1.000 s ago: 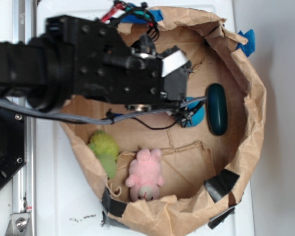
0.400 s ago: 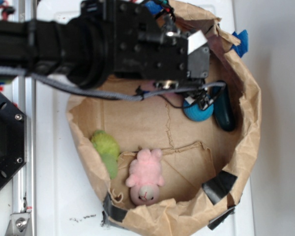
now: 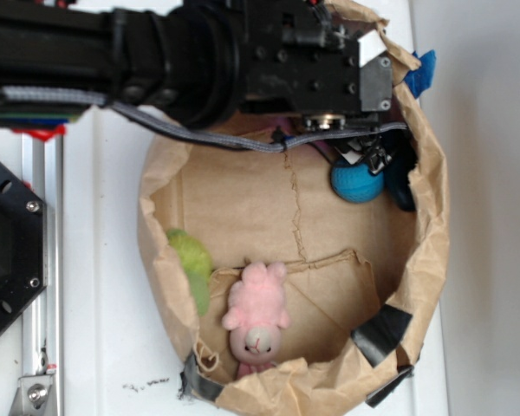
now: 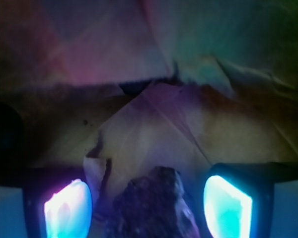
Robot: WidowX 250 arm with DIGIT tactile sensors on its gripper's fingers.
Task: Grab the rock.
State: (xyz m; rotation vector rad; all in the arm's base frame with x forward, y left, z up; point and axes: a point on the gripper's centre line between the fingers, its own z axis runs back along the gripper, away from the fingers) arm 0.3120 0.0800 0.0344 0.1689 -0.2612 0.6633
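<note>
1 crumpled brown paper enclosure [image 3: 433, 225] on white tabletop [image 3: 104, 286]

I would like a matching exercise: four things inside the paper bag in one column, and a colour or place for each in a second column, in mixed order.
Things:
1. plush pig
2. ball
3. rock
4. fuzzy toy

Descriptions:
A. green, at the bag's left wall
B. between the fingers of the tool
C. pink, in the lower part of the bag
D. blue, just below the arm

Pairs: 1-C, 2-D, 3-B, 4-A
</note>
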